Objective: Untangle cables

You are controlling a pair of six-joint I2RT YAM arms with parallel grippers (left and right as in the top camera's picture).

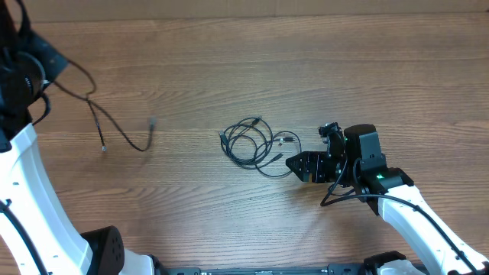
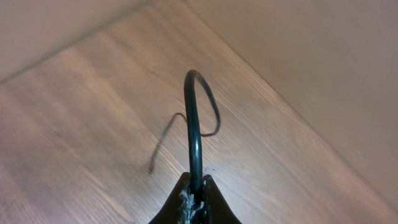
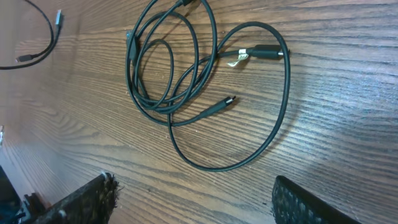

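Left gripper (image 2: 194,182) pressed together, pinching one black cord (image 2: 193,127); the cord arches up out of the jaws and drops to the table (image 1: 229,61) at the far left, well apart from the rest. Right gripper (image 3: 194,182) spread wide, holding nothing, hovering just beside the coiled bundle (image 1: 249,142) mid-table. Bundle = several overlapping loops plus one big outer loop sweeping toward the right gripper; a free plug (image 3: 227,101) lies inside that big loop; a second plug end with a pale tag (image 3: 239,57) sits near the loop's top.

Step in hand, as I read it: left arm carries its cord off to the far left to let it go. To pick the next cord out of the pile well:
- go for a plug end or the lone outer loop, not the dense crossings on the far side, else several strands get pinched at once;
- come down with the jaws straddling one strand only;
- close fully, since the cord is thin and lies flat on the wood;
- pull slowly and low, away from the pile; if the coil drags along, stop and regrip nearer the end.

Can't tell how many cords make up the bundle.
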